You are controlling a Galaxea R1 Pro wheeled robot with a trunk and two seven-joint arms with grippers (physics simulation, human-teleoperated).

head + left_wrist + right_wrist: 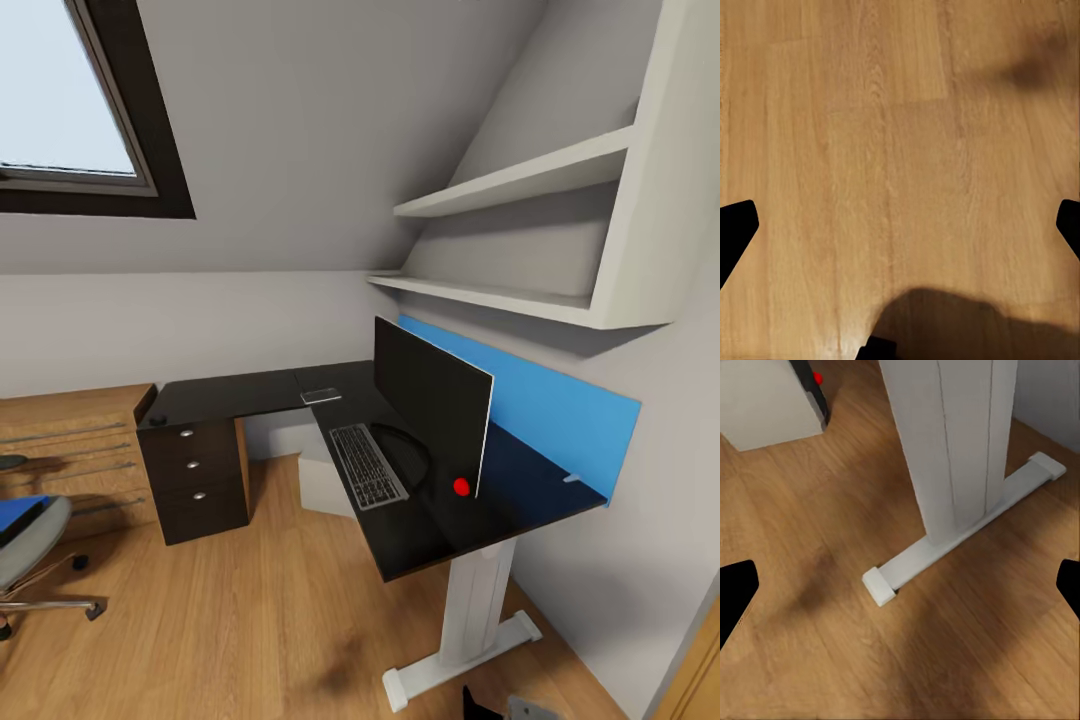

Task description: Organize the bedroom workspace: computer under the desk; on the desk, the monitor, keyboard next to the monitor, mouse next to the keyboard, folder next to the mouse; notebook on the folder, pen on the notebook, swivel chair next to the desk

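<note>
Surface [250, 392], black, L-shaped, three-drawer pedestal [197, 478] at its left end, white leg [478, 610] at the near end. Monitor [430, 402] upright along the far-right edge before a blue panel [560, 400]. Keyboard [366, 465] flat just in front of the monitor, near the inner edge. Notebook [321, 395], pale, at the inner corner. Red item [461, 486], small, beside the monitor's near end; identity uncertain. Computer [325, 480], light grey, on the floor beneath the surface. Swivel chair [30, 540], well apart at left, carrying the folder [20, 512].

Left tool [900, 225] and right tool [900, 585]: both released, empty, over floor.

Step judged: fetch the folder. Advice: turn toward the chair, approach squarely, grip the folder's overhanging edge.
</note>
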